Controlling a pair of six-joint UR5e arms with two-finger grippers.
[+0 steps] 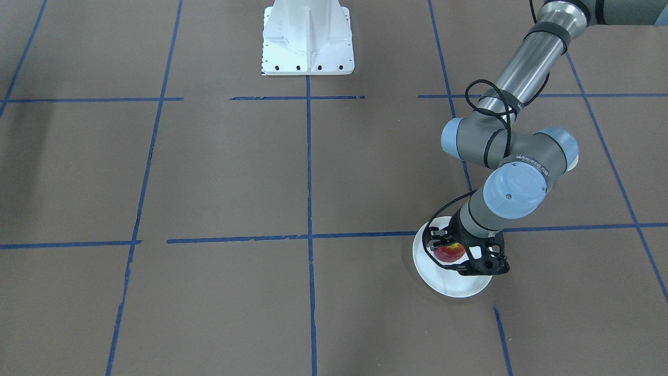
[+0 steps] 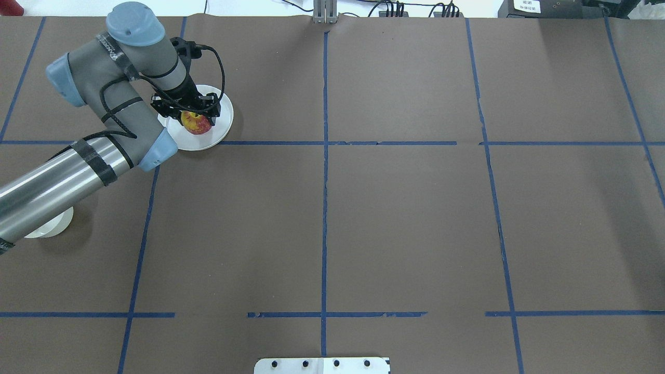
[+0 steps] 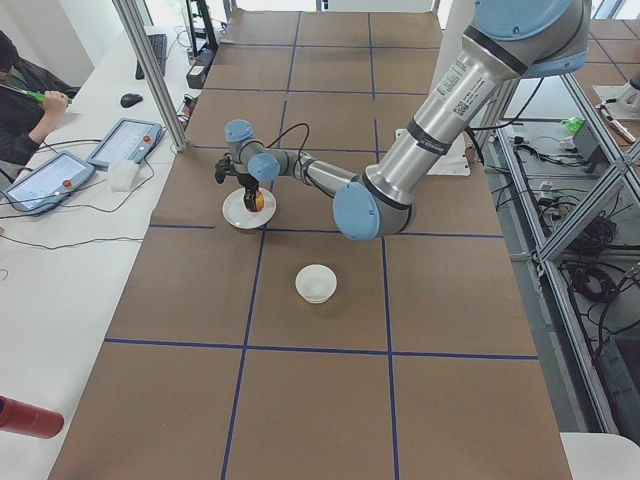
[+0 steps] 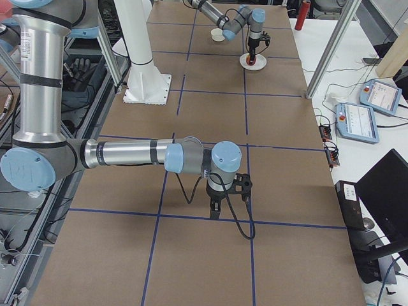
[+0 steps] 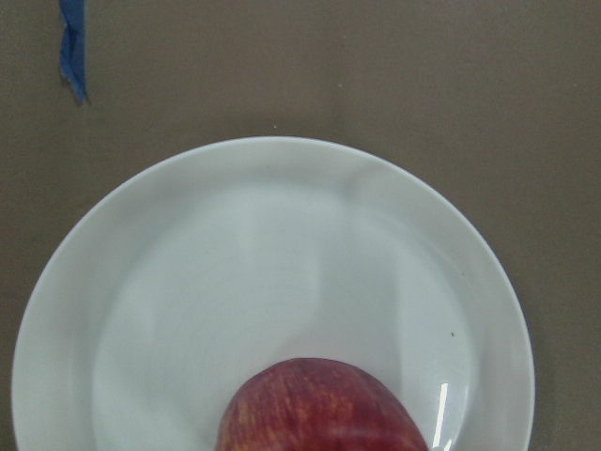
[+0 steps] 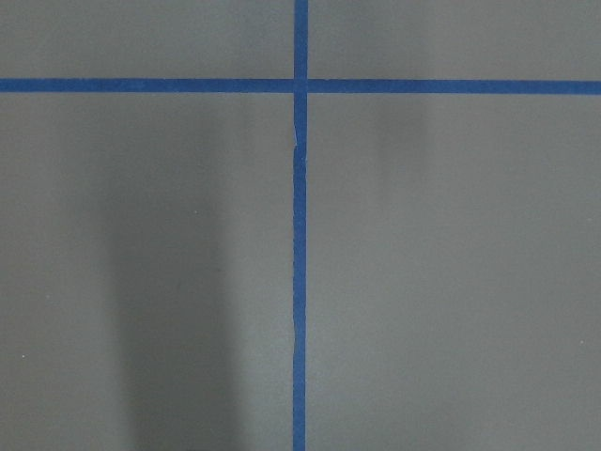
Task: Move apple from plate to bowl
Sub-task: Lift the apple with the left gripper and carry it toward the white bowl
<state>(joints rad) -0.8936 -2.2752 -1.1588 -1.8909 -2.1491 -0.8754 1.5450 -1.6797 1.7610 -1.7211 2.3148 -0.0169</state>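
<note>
The apple (image 1: 450,252), red with a yellow patch on top, sits near the middle of the plate (image 1: 459,288); in the left wrist view only its red upper part shows at the bottom edge, with the white plate spread out behind it. The left gripper (image 2: 191,118) points straight down over the plate, its black fingers standing on either side of the apple; they are close against it, but I cannot tell whether they actually press on it or still leave a gap. The plate lies flat on the brown worktop (image 2: 405,223), just beside a crossing of the blue tape lines (image 2: 324,208), on the robot's left and at the far side from its base. The bowl (image 3: 316,283) stands upright well apart from the plate, nearer the robot on the same side; in the overhead view the left arm's silver forearm covers part of it. The right gripper (image 4: 217,213) hangs pointing down over a bare part of the worktop beside a tape line, far from plate and bowl; it shows only in the side view, so I cannot tell how its fingers stand. The white robot base (image 1: 308,39) stands at the worktop's edge between the two arms.
</note>
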